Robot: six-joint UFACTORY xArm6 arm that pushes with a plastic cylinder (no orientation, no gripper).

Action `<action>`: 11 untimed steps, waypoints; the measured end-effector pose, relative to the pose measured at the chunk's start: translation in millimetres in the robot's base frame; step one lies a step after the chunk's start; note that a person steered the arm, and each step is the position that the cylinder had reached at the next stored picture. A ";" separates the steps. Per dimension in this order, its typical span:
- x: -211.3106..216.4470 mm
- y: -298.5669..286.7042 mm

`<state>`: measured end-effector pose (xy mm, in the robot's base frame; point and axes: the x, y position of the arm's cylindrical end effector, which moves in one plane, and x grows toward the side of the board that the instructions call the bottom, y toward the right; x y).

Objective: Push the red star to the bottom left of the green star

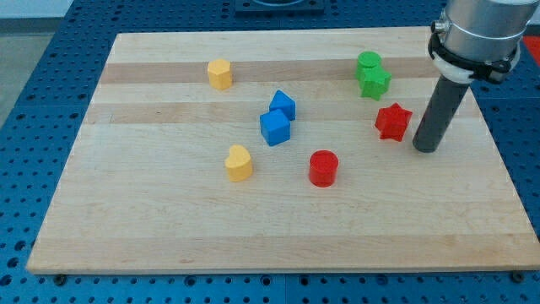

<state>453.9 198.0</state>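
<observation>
The red star point(393, 121) lies at the view's right on the wooden board point(169, 228). The green star point(374, 82) sits just above it and slightly to the left, touching a green cylinder point(368, 62) above it. My tip point(426, 149) rests on the board just right of and slightly below the red star, a small gap apart from it.
A red cylinder point(322, 168) lies below and left of the red star. Two blue blocks point(283, 105) point(275, 128) sit together at the centre. A yellow block point(220, 74) is at the upper left, another yellow block point(239, 163) at the lower centre-left.
</observation>
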 end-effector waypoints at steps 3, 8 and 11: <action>-16.1 -16.7; -16.1 -58.2; -33.2 -76.7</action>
